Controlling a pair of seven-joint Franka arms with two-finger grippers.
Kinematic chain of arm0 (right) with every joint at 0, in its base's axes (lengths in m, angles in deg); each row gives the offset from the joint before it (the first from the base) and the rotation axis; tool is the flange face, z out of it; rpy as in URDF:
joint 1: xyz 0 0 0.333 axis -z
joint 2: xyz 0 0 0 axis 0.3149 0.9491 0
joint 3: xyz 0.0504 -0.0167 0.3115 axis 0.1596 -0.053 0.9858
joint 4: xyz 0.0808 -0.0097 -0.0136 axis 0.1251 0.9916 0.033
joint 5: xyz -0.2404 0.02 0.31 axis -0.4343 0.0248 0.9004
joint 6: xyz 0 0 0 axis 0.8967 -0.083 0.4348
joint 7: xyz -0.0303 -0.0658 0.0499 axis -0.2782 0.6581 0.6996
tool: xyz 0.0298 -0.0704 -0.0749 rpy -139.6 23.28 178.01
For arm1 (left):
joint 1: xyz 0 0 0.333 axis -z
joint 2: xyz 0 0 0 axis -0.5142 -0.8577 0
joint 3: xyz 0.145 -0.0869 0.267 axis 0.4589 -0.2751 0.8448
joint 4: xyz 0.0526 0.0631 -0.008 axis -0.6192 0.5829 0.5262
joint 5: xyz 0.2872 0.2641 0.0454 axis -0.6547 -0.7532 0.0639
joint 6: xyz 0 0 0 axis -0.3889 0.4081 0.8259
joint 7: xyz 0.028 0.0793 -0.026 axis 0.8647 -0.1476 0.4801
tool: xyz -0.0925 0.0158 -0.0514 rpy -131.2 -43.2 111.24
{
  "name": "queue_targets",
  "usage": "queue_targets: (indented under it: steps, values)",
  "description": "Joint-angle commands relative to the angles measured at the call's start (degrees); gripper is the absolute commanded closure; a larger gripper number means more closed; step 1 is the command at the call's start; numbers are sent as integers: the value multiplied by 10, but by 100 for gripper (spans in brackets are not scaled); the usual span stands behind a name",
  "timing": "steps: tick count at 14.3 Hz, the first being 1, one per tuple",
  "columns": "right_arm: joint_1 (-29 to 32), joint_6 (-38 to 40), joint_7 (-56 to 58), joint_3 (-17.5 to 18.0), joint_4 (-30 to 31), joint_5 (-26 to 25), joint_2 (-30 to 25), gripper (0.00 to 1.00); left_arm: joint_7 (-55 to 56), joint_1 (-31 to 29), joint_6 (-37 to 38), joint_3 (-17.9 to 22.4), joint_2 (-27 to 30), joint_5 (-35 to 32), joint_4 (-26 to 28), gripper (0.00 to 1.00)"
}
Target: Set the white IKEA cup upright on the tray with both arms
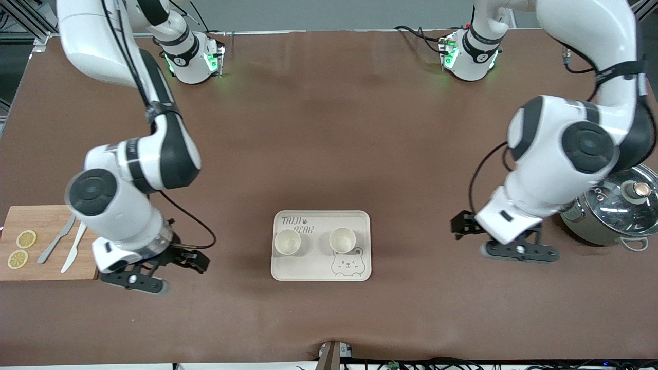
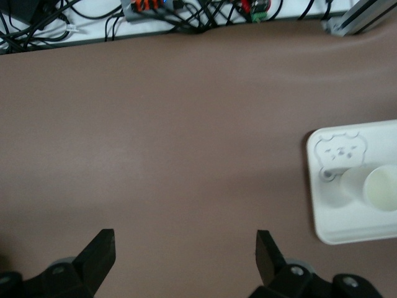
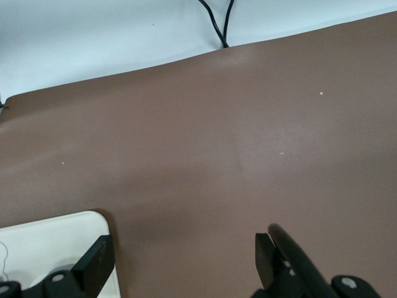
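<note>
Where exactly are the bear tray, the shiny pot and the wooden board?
tray [image 1: 360, 221], front view, bare corner of its rim.
pot [image 1: 614, 205], front view, glass lid.
wooden board [image 1: 36, 218], front view, bare wood above the lemon slices.

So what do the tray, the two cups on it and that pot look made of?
Tray: likely matte plastic, cream with printed lettering and a bear face. Cups: plain white, smooth, ceramic or plastic, hard to tell. Pot: shiny metal body, with a reflective, probably glass lid.
</note>
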Motion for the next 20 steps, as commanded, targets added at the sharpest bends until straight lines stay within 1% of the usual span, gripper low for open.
queue_targets:
  steps: [1,2,5,6,8,10,12,13,14,16,17,18,20]
  values:
    - [52,45,91,11,15,19,-35,0,-56,-21,-4,-7,50,14,70,0]
    - [69,60,116,12,15,20,-43,0,-62,-32,-6,-7,68,14,92,0]
    - [98,85,130,11,29,19,-73,0,-89,-57,-45,-9,156,15,202,0]
    - [108,86,132,11,43,19,-91,0,-89,-61,-46,-9,188,15,228,0]
    - [120,87,158,11,72,20,-125,0,-90,-71,-29,-6,242,16,258,0]
    - [136,101,186,12,91,20,-153,0,-91,-81,24,-6,273,17,252,0]
    - [141,128,188,12,94,20,-175,0,-91,-82,50,-1,294,17,251,0]
    - [146,144,189,12,95,20,-189,0,-94,-87,56,2,297,17,238,0]
    - [148,157,189,12,96,20,-203,0,-99,-100,78,3,293,17,207,0]
    - [154,186,198,12,97,20,-228,0,-104,-106,142,4,277,17,138,0]
    - [158,199,203,12,99,20,-237,0,-104,-109,164,4,272,16,115,0]
    - [162,205,207,12,108,20,-247,0,-103,-109,182,4,272,13,107,0]
    - [164,211,209,12,138,21,-269,0,-106,-108,202,2,274,9,108,0]
